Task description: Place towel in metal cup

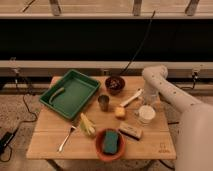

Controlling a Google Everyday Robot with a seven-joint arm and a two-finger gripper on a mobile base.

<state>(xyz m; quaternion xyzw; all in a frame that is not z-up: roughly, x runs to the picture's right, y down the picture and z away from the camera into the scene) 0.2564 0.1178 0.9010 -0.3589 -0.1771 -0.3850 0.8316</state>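
The towel (130, 99) is a small, greyish cloth lying on the wooden table (50, 131), between the dark brown bowl (115, 83) and the white cup (146, 114). My gripper (142, 96) reaches down from the white arm's elbow (155, 76) onto the towel's right end and is shut on it there. The towel's left part still rests on the table. The metal cup (103, 102), small and dull grey, stands upright left of the towel, beside the green tray (89, 80). Nothing shows inside it.
A yellow sponge block (120, 112) lies between the metal cup and the white cup. Toward the front are a yellow-green cob (87, 125), a fork (66, 138), a brown block (130, 131) and a red bowl (98, 150) holding a green sponge (110, 142). A cable hangs behind.
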